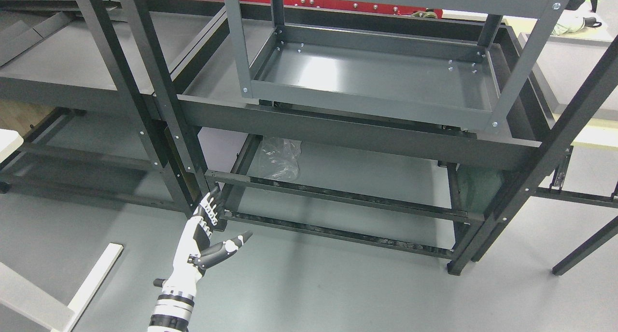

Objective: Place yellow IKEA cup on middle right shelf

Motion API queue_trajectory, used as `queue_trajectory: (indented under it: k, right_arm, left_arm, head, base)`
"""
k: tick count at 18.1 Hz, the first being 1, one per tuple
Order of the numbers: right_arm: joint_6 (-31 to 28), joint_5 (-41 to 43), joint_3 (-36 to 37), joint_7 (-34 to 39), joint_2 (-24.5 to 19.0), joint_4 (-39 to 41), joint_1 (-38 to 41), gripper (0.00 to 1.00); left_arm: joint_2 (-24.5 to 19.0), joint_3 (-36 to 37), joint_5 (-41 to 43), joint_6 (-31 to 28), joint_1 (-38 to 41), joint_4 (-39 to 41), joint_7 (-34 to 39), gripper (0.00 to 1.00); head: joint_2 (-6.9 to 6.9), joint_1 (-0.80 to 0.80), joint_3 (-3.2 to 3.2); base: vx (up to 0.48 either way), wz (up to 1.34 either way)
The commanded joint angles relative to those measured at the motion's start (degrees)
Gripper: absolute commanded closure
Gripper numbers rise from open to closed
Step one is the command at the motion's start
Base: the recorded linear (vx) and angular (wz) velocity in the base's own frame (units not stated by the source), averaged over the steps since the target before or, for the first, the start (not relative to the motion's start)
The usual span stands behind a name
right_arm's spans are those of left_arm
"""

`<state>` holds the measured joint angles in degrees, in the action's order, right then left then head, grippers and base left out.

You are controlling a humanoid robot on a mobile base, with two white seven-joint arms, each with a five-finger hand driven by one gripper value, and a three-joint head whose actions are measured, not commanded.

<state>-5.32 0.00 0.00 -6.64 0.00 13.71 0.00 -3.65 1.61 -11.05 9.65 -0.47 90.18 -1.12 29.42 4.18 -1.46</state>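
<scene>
No yellow cup shows anywhere in the head view. My left hand (212, 228) rises from the bottom edge at lower left, its fingers straight and its thumb spread, holding nothing. It hovers over the grey floor just in front of the black shelf post (181, 144). The grey metal rack (376, 76) stands on the dark shelf board (338, 129) at upper centre, and its tray is bare. My right arm is out of the picture.
A crumpled clear plastic bag (279, 158) lies on the floor behind the open lower frame. Black frame posts (540, 163) cross at right. A white board (94, 279) lies at lower left on the floor. A red panel (338, 4) runs along the top.
</scene>
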Motion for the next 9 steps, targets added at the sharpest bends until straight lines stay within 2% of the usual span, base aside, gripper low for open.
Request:
queue_trajectory:
  k: [1,9]
  right_arm:
    - [-0.04,1.41,-0.97,-0.04,1.00,0.00,0.80,0.01]
    - [-0.04,1.41,-0.97,-0.04,1.00,0.00,0.80,0.01]
  left_arm:
    - [2.15,-4.16,-0.02,0.01,1.00,-0.27,-0.02,0.01]
    - [2.65,-3.20,-0.02,0.10,-1.29,0.17,-0.02,0.01]
  head:
    - [0.00,0.00,0.00]
    - [0.00,0.00,0.00]
  base:
    - [0.000,0.00]
    - [0.000,0.00]
